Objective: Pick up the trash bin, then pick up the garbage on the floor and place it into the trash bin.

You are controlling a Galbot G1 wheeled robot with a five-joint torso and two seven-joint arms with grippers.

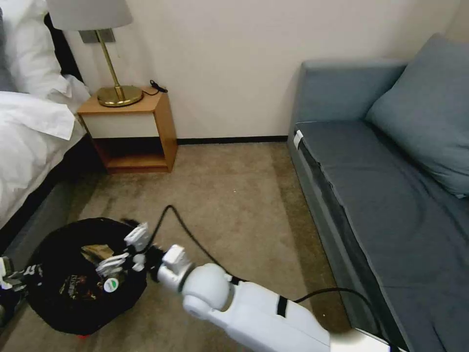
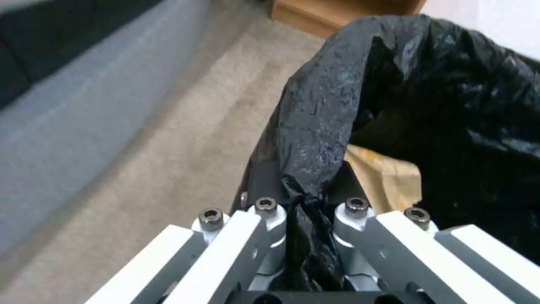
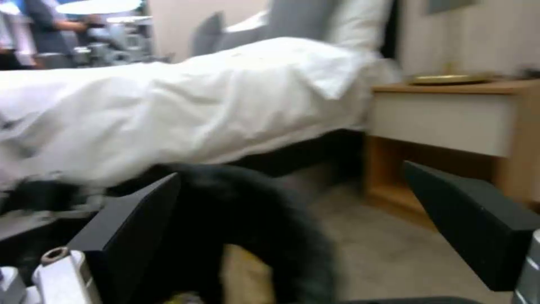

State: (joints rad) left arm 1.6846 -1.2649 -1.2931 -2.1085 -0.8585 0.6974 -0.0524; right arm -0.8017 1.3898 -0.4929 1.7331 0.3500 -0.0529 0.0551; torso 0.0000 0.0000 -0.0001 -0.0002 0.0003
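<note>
Right claw (image 1: 128,252) reaches left with fingers spread wide; left claw (image 2: 306,211) is clamped tight.

Left gripper (image 2: 306,211) clamped on black liner rim of trash bin (image 2: 450,105); tan paper bag (image 2: 388,177) inside.

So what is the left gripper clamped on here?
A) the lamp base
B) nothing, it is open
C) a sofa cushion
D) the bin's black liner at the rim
D: the left gripper has its fingers shut on bunched black liner at the bin rim.
</note>
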